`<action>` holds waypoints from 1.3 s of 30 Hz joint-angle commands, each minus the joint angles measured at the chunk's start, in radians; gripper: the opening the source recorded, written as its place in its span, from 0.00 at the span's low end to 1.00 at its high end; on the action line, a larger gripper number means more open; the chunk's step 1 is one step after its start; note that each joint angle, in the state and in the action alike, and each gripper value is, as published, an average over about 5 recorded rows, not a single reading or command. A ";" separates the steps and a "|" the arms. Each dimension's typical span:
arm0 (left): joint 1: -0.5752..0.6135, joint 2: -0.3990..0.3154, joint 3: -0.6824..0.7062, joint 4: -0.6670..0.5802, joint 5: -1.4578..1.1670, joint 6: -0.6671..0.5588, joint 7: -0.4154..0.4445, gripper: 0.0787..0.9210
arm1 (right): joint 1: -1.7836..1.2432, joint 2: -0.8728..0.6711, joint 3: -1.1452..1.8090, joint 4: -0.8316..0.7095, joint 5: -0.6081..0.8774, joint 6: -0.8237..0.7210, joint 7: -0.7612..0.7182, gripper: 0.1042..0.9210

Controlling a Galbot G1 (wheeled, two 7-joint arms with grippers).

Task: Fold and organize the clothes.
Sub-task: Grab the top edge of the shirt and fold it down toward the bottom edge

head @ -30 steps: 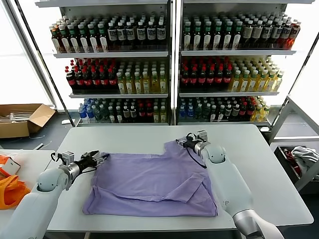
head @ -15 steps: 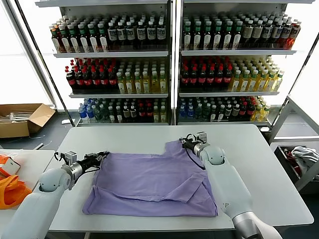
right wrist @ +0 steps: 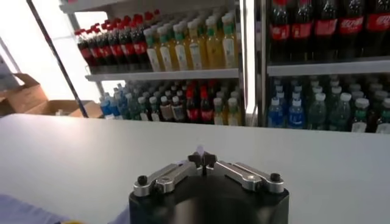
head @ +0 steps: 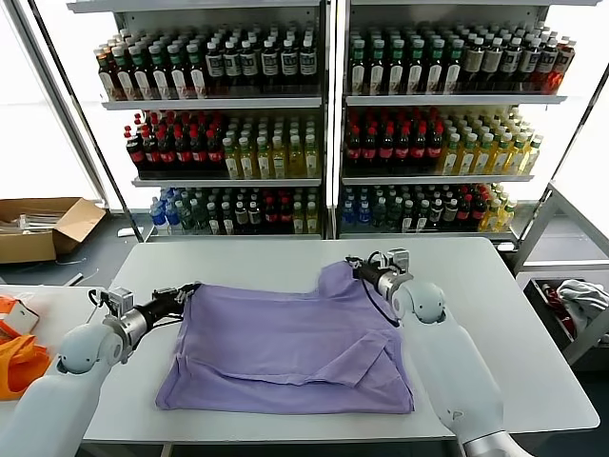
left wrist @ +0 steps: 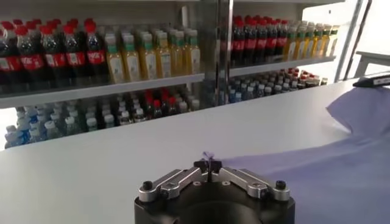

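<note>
My left tool (head: 186, 293) and right tool (head: 360, 273) each pinch a far corner of the T-shirt (head: 290, 347), which stretches toward me across the table (head: 495, 314).

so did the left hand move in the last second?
Yes. The left hand, shut on the T-shirt corner, has moved mostly upward, lifting that corner with it.

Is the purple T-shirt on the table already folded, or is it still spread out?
Mostly spread: the T-shirt's far edge is held up off the table, its near side folded over along its length.
</note>
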 commanded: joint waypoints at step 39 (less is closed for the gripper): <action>0.750 -0.137 -0.363 -0.633 0.046 -0.093 -0.300 0.50 | -0.900 -0.070 0.411 0.620 -0.080 0.551 -0.099 0.46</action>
